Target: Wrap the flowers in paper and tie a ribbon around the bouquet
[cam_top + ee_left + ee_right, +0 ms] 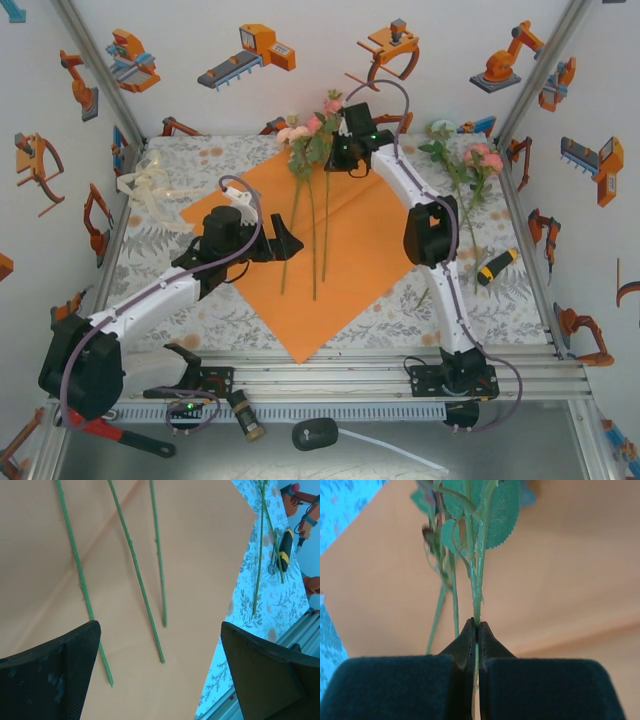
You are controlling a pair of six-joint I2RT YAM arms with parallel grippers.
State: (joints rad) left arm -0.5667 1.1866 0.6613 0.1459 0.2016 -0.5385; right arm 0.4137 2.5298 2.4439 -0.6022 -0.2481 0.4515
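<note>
- The ribbon (pixel 150 190) lies in a loose heap on the table (pixel 200 310), well off to the left of my left fingers (pixel 288 243). I judge it isn't wanted yet.
- My left fingers stand spread as wide as they go and hold nothing. They hover over the left part of the paper (pixel 350 250), with three green stems (pixel 135 570) just beyond them.
- The flowers (pixel 312 135) lie down the middle of the paper, between my two sets of fingers. I take the step in hand to be laying out blooms before wrapping.
- My right fingers (pixel 477 630) are pinched tight on one stem just below its leaves, above the paper.
- Next, I reckon, that stem should be let go gently so it settles alongside the others.
- The loose blooms (pixel 478 158) lie on the table to the right of my right fingers, off the paper, and probably want fetching. A screwdriver (pixel 497 268) lies near their stem ends and could get in the way.
</note>
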